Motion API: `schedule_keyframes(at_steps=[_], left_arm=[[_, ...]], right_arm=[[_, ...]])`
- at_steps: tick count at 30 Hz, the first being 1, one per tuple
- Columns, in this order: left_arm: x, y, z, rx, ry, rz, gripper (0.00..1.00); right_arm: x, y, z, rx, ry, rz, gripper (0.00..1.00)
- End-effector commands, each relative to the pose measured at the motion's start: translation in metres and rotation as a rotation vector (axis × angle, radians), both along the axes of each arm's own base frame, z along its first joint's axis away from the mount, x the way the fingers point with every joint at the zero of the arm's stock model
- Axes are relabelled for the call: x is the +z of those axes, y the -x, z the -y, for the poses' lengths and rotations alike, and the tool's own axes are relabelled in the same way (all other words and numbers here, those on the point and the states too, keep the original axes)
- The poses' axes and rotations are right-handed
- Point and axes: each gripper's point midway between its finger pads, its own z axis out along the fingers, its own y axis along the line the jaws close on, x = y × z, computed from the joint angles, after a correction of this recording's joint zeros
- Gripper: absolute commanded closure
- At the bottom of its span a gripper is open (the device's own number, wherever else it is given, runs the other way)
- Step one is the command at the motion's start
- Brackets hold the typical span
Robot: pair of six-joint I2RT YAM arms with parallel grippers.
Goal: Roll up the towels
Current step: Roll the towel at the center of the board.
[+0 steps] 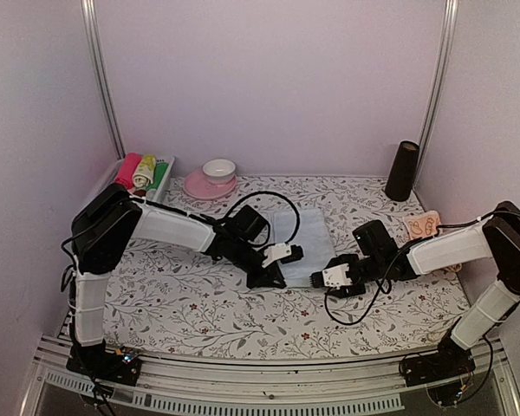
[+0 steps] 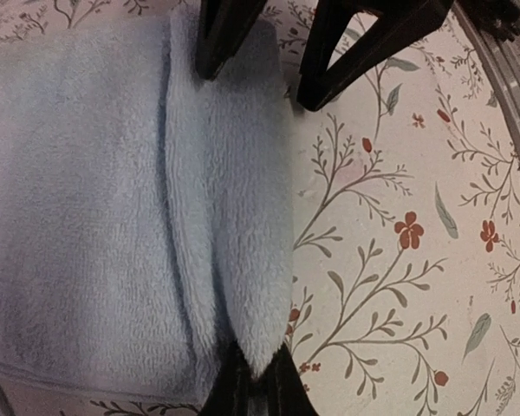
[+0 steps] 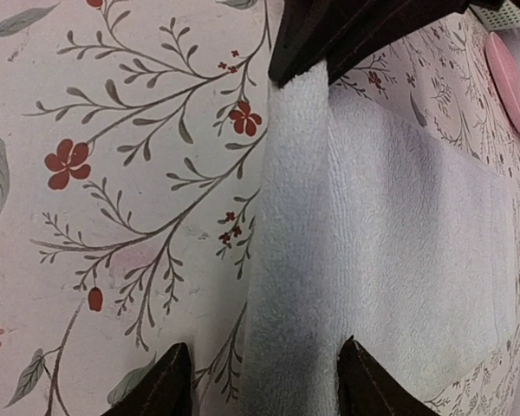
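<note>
The pale blue towel lies flat mid-table, its near edge folded up into a thick lip. My left gripper is shut on one end of that lip, as the left wrist view shows. My right gripper is open at the lip's other end, with one finger on the sheet and the other over the towel, not pinching it. The peach-orange towel lies flat at the far right, beyond the right arm.
A pink saucer with a white cup and a tray of rolled coloured cloths stand at the back left. A black cylinder stands at the back right. The floral table sheet covers the table.
</note>
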Motion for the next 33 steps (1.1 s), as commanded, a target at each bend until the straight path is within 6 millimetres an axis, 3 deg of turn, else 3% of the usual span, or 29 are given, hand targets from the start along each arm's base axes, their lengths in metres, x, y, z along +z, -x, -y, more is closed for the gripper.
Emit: schedule_keyframes(at_steps=[1,10,17,27,30,33], left_arm=[[-0.006,0.0,-0.005,0.007,-0.003,-0.073,1.0],[-0.005,0.001,-0.007,0.0,0.003,-0.092,1.0],[0.003,-0.001,-0.01,0.005,0.007,-0.063,0.99],[0.026,0.003,-0.022,0.044,0.023,-0.02,0.66],[0.049,0.002,-0.024,0.062,0.077,0.02,0.64],[0.052,0.004,-0.025,0.065,0.079,0.016,0.61]], right_arm=[[-0.003,-0.005,-0.005,-0.037,0.003,0.014,0.5],[-0.005,-0.011,-0.004,-0.073,0.016,0.015,0.72],[-0.013,-0.002,-0.005,-0.073,0.066,-0.136,0.96],[0.006,0.023,-0.009,-0.02,0.036,-0.463,0.97],[0.01,0.028,-0.008,-0.009,0.033,-0.542,0.97],[0.009,0.032,-0.007,-0.006,0.043,-0.588,0.97]])
